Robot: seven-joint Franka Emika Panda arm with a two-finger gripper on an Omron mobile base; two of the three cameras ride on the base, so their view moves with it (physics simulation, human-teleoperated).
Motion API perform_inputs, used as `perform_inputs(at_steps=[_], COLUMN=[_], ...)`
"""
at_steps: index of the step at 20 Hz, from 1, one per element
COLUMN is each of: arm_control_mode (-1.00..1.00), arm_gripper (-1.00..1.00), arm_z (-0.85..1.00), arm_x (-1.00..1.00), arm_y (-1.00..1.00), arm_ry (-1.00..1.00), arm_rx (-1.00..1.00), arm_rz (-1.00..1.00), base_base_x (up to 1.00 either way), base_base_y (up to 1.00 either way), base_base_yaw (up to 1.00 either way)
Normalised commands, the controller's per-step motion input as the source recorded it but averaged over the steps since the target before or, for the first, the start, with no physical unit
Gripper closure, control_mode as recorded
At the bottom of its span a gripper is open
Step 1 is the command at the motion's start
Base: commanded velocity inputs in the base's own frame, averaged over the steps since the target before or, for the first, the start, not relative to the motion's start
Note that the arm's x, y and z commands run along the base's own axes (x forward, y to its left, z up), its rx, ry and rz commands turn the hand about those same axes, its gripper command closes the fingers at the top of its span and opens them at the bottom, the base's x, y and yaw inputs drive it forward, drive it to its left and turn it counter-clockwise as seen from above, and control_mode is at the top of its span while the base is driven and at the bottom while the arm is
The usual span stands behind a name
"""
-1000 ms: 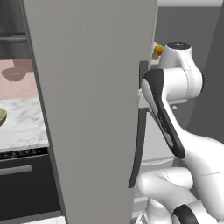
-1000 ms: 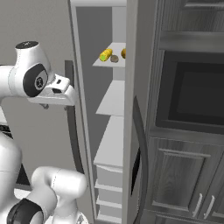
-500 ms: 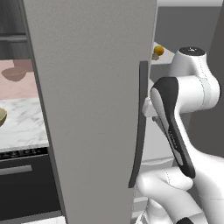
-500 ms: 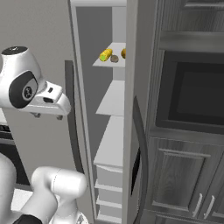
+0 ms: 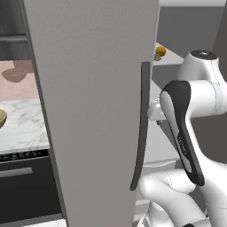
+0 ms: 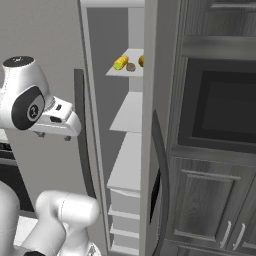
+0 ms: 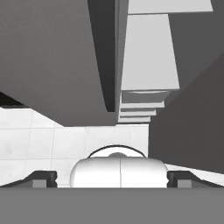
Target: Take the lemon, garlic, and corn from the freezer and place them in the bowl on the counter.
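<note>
- Standing open, the freezer point(image 6: 131, 150) shows its white shelves in the right base view, with its grey door point(image 5: 93, 111) swung out toward the base.
- On the top shelf point(image 6: 131, 61) lie the corn point(image 6: 120, 63), a small brownish lump that may be the garlic point(image 6: 131, 67), and the lemon point(image 6: 141, 61), half hidden by the freezer's edge.
- From the left base view the lemon point(image 5: 161, 51) peeks past the door's edge, high up, with a small pale thing just beside it.
- A long dark handle point(image 5: 141, 124) runs down the door's edge; the arm's wrist sits close beside it.
- The gripper point(image 7: 111, 179) points down along the door toward the white floor point(image 7: 52, 140), its two dark fingertips point(image 7: 41, 178) spread wide at either side of the hand view, with nothing between them.
- The lower shelves and drawers point(image 7: 140, 109) of the freezer show in the hand view past the door's edge.
- At the far left of the left base view, the bowl point(image 5: 2, 119) rests on the marble counter point(image 5: 22, 128), well apart from the freezer shelf.
- Dark wood-grain cabinets point(image 6: 210, 200) and a built-in oven point(image 6: 220, 110) stand to the right of the freezer.
</note>
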Motion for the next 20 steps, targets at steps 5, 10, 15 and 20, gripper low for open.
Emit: perform_inputs(at_steps=[5,10,15,20], arm_control_mode=[1.00,1.00,1.00,1.00], arm_gripper=[-1.00,-1.00,-1.00,-1.00], arm_z=[0.00,0.00,0.00,0.00], arm_x=[0.00,0.00,0.00,0.00], arm_y=[0.00,0.00,0.00,0.00], arm_ry=[0.00,0.00,0.00,0.00], arm_rx=[0.00,0.00,0.00,0.00], arm_rz=[0.00,0.00,0.00,0.00], base_base_x=[0.00,0.09,0.36,0.49], base_base_y=[0.00,-0.04,-0.08,-0.17], base_base_yaw=[0.00,0.00,0.00,0.00])
